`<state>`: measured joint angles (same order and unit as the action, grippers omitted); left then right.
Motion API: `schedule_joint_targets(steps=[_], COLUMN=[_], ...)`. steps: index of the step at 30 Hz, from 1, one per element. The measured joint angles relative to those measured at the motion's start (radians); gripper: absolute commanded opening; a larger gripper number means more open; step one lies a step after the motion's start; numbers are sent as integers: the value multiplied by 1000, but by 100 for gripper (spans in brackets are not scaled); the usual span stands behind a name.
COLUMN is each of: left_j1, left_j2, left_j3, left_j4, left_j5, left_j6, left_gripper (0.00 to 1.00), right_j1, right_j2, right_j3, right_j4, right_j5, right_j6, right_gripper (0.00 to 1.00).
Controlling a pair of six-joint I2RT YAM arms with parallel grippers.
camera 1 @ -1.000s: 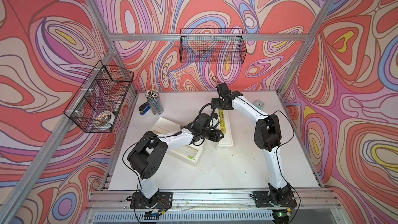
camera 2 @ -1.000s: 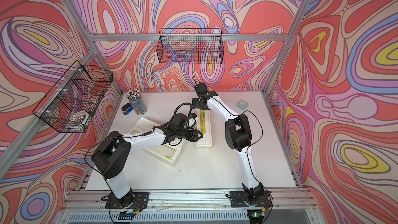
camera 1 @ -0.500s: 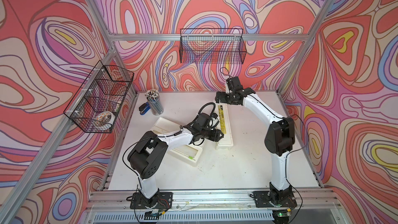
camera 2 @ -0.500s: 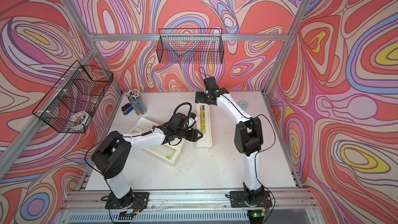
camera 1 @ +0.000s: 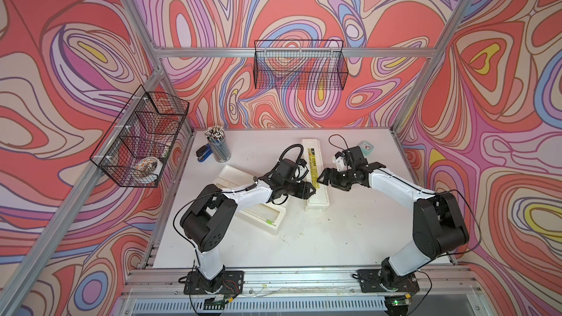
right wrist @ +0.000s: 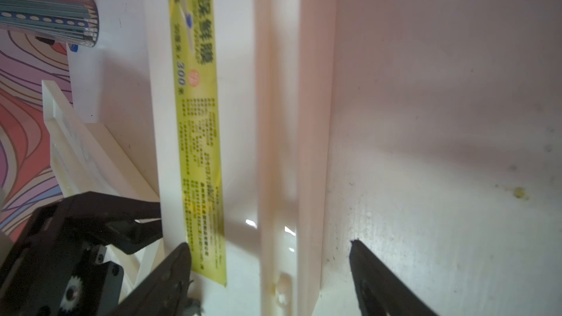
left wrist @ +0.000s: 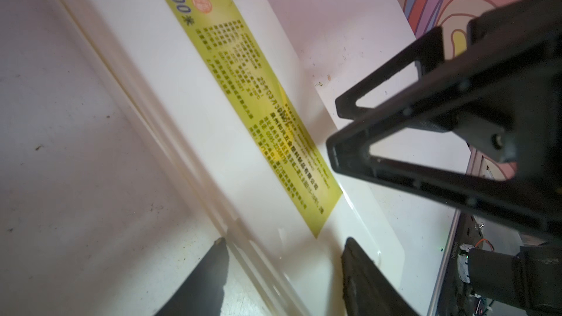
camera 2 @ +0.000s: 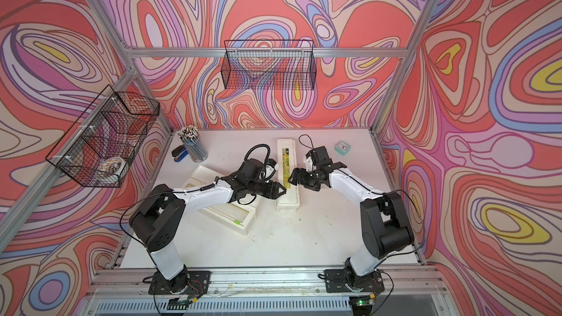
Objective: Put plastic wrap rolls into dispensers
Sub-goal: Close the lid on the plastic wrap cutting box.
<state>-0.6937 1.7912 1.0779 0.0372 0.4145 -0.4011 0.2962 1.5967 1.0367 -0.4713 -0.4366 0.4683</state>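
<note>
closed dispenser (camera 1: 313, 159) lies mid-desk (camera 1: 349, 232); no roll discernible. right hand (right wrist: 267, 247) is spread wide over one long side. left hand (left wrist: 284, 241) is parted across the opposite edge, grip unclear. light, stiff, slick plastic, i'd judge: pinch the lid's lip mid-length.

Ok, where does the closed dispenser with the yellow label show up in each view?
In a top view: closed dispenser at the centre of the table, lying lengthwise.
In a top view: same spot.
Left wrist: diagonal across the picture.
Right wrist: lengthwise through the middle.
Shared landmark: its yellow label.
</note>
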Motion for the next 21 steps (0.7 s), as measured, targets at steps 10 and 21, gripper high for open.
schedule_joint_targets(steps=[10,21], left_j1=[-1,-1], left_j2=[-17,-66], left_j3=[-39,-93], left_j4=[32,45], left_j5=[-1,34], left_j6=[-23,-29], left_gripper=[85,91], right_j1=[0,-1], right_j2=[-55,-56], right_j3=[-96,-119], right_j4=[120,169], right_j5=[-113,-161], right_j6=[66,95], right_gripper=[71,66])
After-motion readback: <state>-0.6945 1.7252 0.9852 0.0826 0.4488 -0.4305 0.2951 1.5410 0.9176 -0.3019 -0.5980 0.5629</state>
